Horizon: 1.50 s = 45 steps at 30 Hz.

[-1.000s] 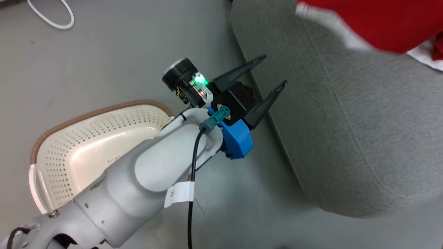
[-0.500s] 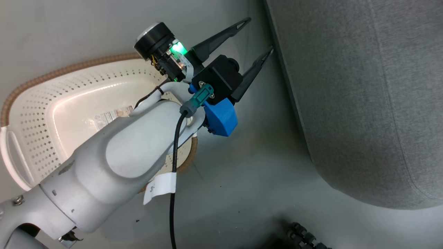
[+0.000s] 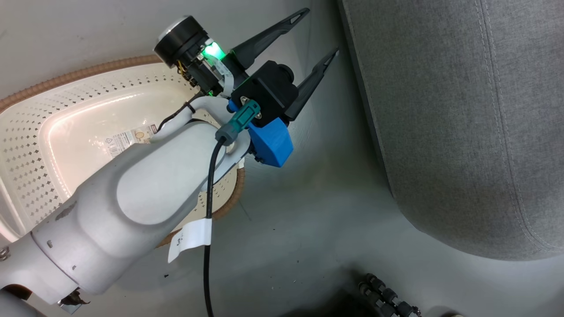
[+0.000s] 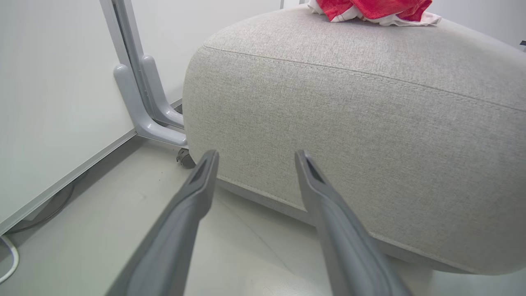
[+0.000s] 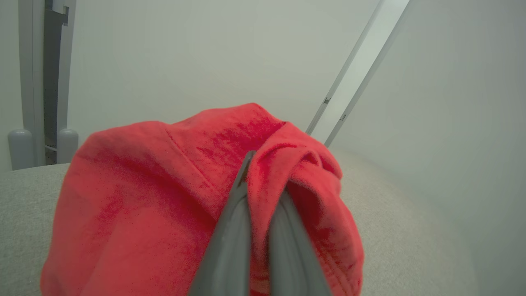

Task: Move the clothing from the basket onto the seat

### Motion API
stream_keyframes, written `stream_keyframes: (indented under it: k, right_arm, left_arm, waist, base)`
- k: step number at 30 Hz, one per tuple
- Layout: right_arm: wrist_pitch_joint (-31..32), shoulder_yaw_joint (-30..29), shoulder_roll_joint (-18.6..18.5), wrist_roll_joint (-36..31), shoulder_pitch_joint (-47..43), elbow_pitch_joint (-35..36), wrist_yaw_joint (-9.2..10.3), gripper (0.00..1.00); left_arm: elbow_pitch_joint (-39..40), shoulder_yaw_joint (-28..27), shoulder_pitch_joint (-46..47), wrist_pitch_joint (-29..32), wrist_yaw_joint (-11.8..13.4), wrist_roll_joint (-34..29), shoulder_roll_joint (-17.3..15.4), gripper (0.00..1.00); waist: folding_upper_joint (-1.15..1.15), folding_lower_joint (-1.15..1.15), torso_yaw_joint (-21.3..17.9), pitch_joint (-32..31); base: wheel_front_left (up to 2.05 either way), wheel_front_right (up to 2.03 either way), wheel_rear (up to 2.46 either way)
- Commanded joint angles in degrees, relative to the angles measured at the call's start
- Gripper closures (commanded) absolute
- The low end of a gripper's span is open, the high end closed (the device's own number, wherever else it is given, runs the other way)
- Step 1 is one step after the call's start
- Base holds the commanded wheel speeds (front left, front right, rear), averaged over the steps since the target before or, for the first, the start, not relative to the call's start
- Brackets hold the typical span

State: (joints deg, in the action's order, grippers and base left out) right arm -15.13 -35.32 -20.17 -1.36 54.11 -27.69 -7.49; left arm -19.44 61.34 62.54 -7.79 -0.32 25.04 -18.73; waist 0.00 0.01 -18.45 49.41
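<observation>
The cream-white basket point(image 3: 88, 72) with its brown rim sits on the floor at the left, partly hidden behind my left forearm; what shows of its inside is bare. My left gripper point(image 3: 319, 31) hangs open with nothing between its fingers, between the basket and the grey seat point(image 3: 462, 110). In the left wrist view the left gripper point(image 4: 255, 156) points at the seat's side point(image 4: 349, 123), and red clothing point(image 4: 370, 8) with white trim lies on top. My right gripper point(image 5: 263, 185) is shut on a fold of red clothing point(image 5: 144, 197) over the seat point(image 5: 390, 213).
A grey metal frame foot point(image 4: 139, 98) and a small caster point(image 4: 185, 158) stand against the white wall beside the seat. A white cable point(image 4: 8, 259) lies on the floor. Black ribbed hoses point(image 3: 387, 295) show at the bottom of the head view.
The head camera has swung: the basket now takes more of the left and the red clothing has left the top right. The left gripper stays open near the seat's edge.
</observation>
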Motion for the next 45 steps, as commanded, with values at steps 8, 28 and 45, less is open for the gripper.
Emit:
stream_keyframes:
  k: [8,28,45]
  right_arm:
    - [0.0,-1.3,2.2,-0.6,-2.4,-3.0,-0.01,0.99]
    - [0.0,0.8,4.2,4.3,-24.2,6.5,-0.01,0.00]
    - [0.0,19.0,7.8,2.5,-30.2,18.9,-0.01,0.00]
  left_arm:
    - [1.0,0.0,0.4,0.3,0.8,0.4,-0.9,0.00]
    - [-3.8,-0.7,-6.8,-5.8,1.8,4.3,1.8,0.00]
    - [1.8,-18.6,-21.4,-7.4,6.5,2.8,3.1,0.00]
  waist:
    - [0.00,-0.01,0.1,-0.4]
    - [0.00,-0.01,-0.7,-15.3]
    - [0.00,-0.01,7.9,-29.7]
  base:
    - [0.00,0.00,0.00]
    - [0.00,0.00,0.00]
    - [0.00,0.00,0.00]
